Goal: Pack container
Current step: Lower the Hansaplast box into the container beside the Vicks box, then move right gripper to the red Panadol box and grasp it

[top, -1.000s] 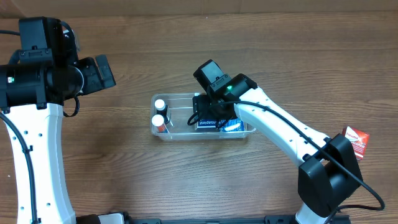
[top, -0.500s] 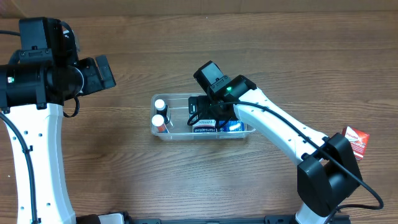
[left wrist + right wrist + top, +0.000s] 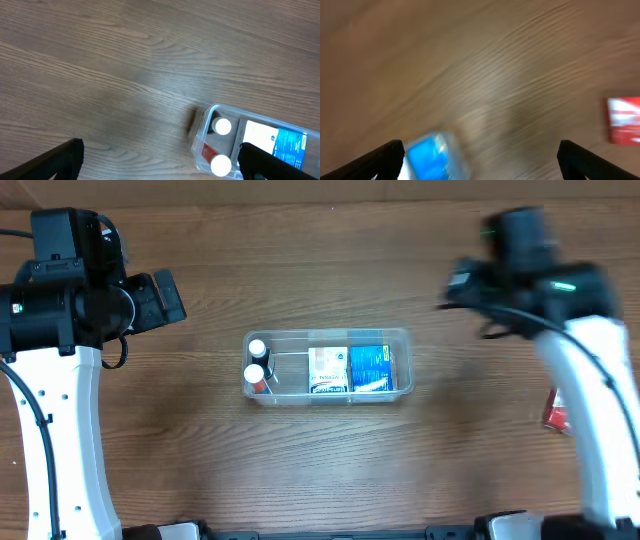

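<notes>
The clear container [image 3: 288,376] lies at the table's middle. It holds two white-capped bottles [image 3: 256,360] at its left end, a white box [image 3: 328,370] and a blue box [image 3: 369,368]. My right arm [image 3: 530,265] is a blur at the upper right, well clear of the tub. Its gripper [image 3: 480,162] is open and empty, above the table with the blue box [image 3: 430,155] at lower left. My left gripper [image 3: 160,165] hangs open and empty high over the table, left of the container [image 3: 202,135].
A red box [image 3: 553,412] lies at the right edge, partly behind my right arm, and shows as a blurred red box [image 3: 622,120] in the right wrist view. The left arm [image 3: 60,300] stands over the table's left side.
My right gripper opened, left the white box in the container beside the blue one, and swung fast up and to the right. The left arm has not moved.
</notes>
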Robot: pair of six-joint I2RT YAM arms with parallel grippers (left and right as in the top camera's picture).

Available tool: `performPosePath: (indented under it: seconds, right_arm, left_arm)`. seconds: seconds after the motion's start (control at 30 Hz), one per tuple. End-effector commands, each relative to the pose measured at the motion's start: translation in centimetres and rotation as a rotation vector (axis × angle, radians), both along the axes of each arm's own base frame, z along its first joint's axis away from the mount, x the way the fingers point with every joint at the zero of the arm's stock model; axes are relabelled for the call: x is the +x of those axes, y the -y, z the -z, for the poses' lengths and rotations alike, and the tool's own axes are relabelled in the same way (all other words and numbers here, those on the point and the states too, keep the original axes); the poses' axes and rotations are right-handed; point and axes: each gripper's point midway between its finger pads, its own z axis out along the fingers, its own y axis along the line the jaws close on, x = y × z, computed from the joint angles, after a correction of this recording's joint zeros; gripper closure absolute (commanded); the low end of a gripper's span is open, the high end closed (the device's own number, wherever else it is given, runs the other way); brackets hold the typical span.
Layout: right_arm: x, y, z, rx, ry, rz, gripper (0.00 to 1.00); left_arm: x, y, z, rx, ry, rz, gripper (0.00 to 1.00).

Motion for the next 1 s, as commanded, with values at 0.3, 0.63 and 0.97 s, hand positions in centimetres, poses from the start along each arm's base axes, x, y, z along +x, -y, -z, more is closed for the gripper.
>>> performPosePath:
  seconds: [0.3, 0.63, 0.97]
  right_arm:
    - [-11.3, 20.9, 15.9, 0.087, -0.353, 0.413, 0.0]
    - [-11.6, 20.8, 24.1, 0.141, -0.516, 0.313, 0.0]
    - [-10.8, 20.8, 26.2, 0.17, -0.519, 0.308, 0.14]
  left_arm:
    - [0.4, -0.2, -1.0, 0.018, 0.036, 0.014, 0.0]
    - [0.3, -0.2, -1.0, 0.018, 0.034, 0.014, 0.0]
    - [0.1, -0.2, -0.8, 0.017, 0.024, 0.014, 0.0]
